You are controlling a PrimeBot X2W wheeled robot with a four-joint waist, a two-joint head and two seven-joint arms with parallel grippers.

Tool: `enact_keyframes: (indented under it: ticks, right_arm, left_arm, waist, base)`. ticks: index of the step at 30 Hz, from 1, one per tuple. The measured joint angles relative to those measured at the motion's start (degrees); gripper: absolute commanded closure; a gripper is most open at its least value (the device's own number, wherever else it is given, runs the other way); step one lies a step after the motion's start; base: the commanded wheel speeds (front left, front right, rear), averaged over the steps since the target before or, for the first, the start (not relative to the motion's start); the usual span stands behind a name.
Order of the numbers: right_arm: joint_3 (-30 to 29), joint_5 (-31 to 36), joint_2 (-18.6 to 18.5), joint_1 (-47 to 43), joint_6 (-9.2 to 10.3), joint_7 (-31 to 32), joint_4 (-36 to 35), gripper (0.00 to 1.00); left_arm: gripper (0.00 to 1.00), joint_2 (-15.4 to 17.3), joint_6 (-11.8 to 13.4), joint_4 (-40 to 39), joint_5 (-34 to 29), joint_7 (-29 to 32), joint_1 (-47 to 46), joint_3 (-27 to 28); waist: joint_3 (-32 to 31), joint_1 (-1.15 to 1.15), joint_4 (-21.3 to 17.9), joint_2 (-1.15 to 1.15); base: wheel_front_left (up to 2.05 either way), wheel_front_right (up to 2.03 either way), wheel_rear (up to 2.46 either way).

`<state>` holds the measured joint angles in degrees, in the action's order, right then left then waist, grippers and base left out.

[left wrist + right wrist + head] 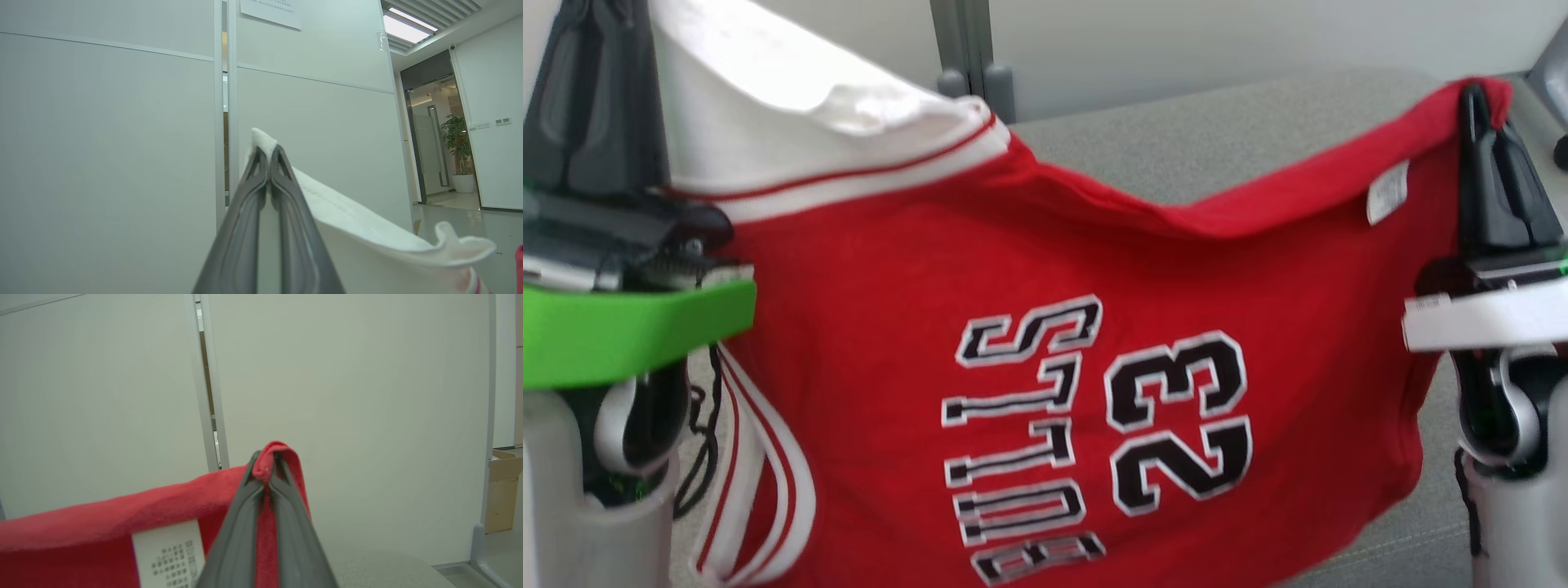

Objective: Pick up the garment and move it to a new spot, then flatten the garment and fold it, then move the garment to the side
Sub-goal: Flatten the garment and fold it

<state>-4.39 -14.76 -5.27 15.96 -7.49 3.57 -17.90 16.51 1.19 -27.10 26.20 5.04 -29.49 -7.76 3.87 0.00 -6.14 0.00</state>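
Jaws clenched on both sides: my left gripper (pixel 268 163) pinches the white sleeve (pixel 367 228), my right gripper (pixel 267 473) a red edge of the Bulls jersey (pixel 874 310), hanging spread above the grey bench (pixel 1225 139). Pickup looks done; laying flat, folding and moving aside are left.

One red basketball jersey (pixel 890 343), hanging spread like a curtain between the left gripper (pixel 267 155) and the right gripper (pixel 267 465). Pinched at the very tips of the left fingers by the edge of its white sleeve (pixel 792 98), and at the tips of the right fingers by a red corner that folds over them. Sags in a shallow curve along the top edge between the two grips. Carries black lettering (pixel 1094 433) outlined in white, "BULLS" and "23", turned sideways, below and between the grippers. Thin red stripe along the body seam of the sleeve nearest the left gripper; white-and-red striped trim (pixel 768 482) dangling beneath that gripper. Small white care label (pixel 1387 192) just beside the right gripper, on its inner side.
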Motion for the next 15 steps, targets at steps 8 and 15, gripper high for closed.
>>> enact_keyframes:
  ticks: [8, 15]
  right_arm:
    - [2.7, 1.5, -1.0, 29.0, 0.0, -4.1, 22.4, 1.0]
    - [1.2, 9.1, -0.3, 53.1, -0.01, -10.6, 41.0, 1.0]
  left_arm:
    - [1.0, -1.9, -1.9, 22.0, -1.4, -4.4, -25.4, 0.0]
    - [1.0, -3.4, -1.5, 37.7, -4.3, -11.8, -45.1, 0.6]
  waist:
    - [7.9, 0.0, -0.3, 0.0]
    - [15.8, 0.0, 0.3, 0.0]
  base:
    - [0.0, 0.0, 0.0]
    - [0.0, 0.0, 0.0]
